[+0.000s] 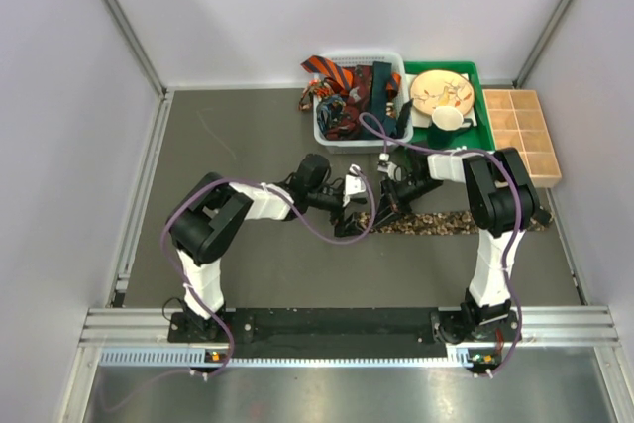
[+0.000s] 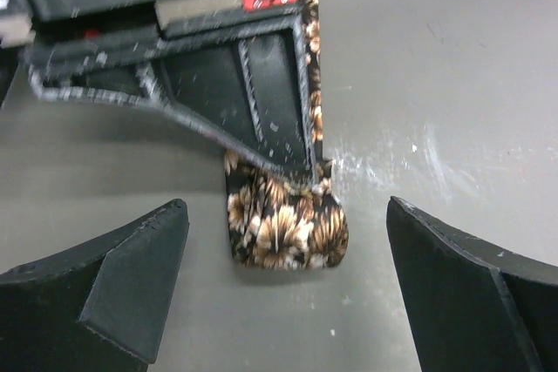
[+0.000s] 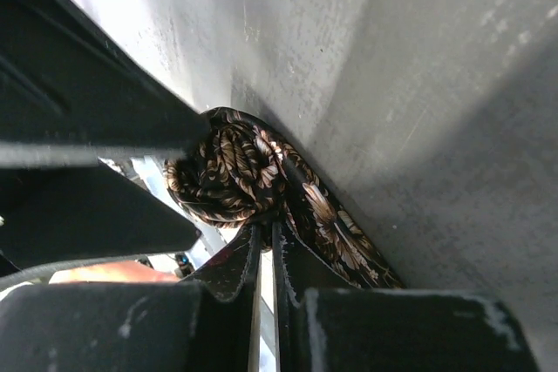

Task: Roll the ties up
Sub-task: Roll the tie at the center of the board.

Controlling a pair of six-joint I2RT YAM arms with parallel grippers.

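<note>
**Top external: right jaws closed on the brown-black speckled tie (image 1: 436,223), left jaws wide**

Both arm bases sit at the near edge of the grey table (image 1: 238,136). The left arm (image 1: 258,200) and the right arm (image 1: 490,195) reach inward and meet near the middle.

The speckled tie lies flat on the table there as a narrow strip running sideways. It passes under the right arm, and its left end is rolled into a small coil (image 2: 288,233).

The left wrist view shows the left jaws spread wide, one finger (image 2: 131,276) on each side of the coil. They touch nothing and hold nothing.

In the same view the right jaws come down from above onto the fabric just behind the coil. The right wrist view shows those jaws closed, with only a sliver of gap. Their tips pinch the tie where the coil meets the flat strip.

Farther back stands a white mesh basket (image 1: 327,138) holding the other ties in a loose heap. These are an orange-black striped tie (image 1: 342,76), a dark teal tie (image 1: 382,86) and a dark red tie (image 1: 342,121). The striped one hangs over the basket's left rim.

Just right of the basket, touching it, is a green tray (image 1: 475,138). It carries a wooden bowl (image 1: 443,88) and a white cup (image 1: 448,118).

Beside the tray, at the far right, lies a wooden compartment box (image 1: 520,136).
</note>
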